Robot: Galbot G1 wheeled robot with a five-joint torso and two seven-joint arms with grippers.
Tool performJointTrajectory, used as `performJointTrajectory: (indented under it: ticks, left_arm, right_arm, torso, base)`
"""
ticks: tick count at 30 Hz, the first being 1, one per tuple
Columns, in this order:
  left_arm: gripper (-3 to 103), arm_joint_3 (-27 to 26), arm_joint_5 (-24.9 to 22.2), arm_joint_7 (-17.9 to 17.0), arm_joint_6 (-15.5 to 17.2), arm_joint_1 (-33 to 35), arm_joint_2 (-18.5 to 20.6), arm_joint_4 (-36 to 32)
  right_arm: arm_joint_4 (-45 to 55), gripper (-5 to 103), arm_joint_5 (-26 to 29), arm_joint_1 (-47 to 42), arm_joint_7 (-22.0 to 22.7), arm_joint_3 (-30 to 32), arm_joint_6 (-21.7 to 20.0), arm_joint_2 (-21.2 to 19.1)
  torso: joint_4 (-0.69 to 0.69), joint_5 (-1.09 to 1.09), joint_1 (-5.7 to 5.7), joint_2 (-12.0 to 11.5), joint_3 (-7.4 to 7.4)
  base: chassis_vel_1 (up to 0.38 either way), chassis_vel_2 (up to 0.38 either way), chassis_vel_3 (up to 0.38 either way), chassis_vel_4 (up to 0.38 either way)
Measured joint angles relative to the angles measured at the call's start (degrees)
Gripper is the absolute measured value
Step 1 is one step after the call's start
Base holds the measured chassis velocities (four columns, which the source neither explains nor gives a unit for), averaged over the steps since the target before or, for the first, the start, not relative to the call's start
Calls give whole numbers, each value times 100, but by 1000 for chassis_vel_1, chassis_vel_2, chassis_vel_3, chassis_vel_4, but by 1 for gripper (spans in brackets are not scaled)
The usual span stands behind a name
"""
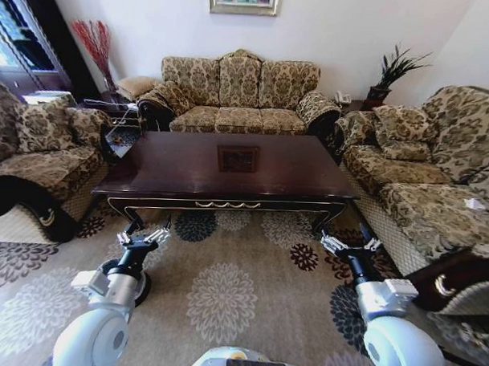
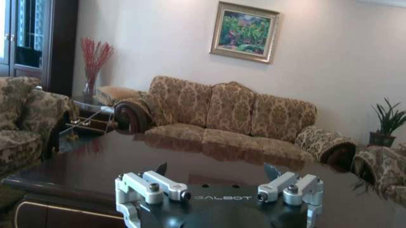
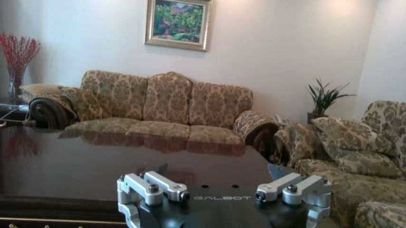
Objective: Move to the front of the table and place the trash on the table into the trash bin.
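Head view: glossy dark-brown table (image 1: 189, 169), square inlay.

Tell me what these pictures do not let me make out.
- Head view: whatever lies under the table, hidden by its top.
- Head view: white thing on the right sofa, too small to name.
- Wrist views: part of the table's near edge, hidden by the left gripper and right gripper.

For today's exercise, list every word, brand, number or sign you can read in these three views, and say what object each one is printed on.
"GALBOT": on the dark plate of the left gripper, between its open fingers, in the left wrist view.
"GALBOT": on the same plate of the right gripper, also open, in the right wrist view.
The framed painting on the wall carries no legible text.
The table bears no lettering.
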Motion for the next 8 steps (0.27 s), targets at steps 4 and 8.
performJointTrajectory:
  ticks: [4, 8]
  left_arm:
    - [100, -1, 0, 0, -2, 0, 0, 2]
    - [100, -1, 0, 0, -3, 0, 0, 3]
  right_arm:
    - [0, 100, 2, 1, 1, -2, -1, -1]
    - [0, 100, 3, 2, 2, -3, -1, -3]
  torso:
    - [0, 0, 0, 0, 0]
    - [0, 0, 0, 0, 0]
  base:
    - [0, 0, 0, 0]
    - [0, 0, 0, 0]
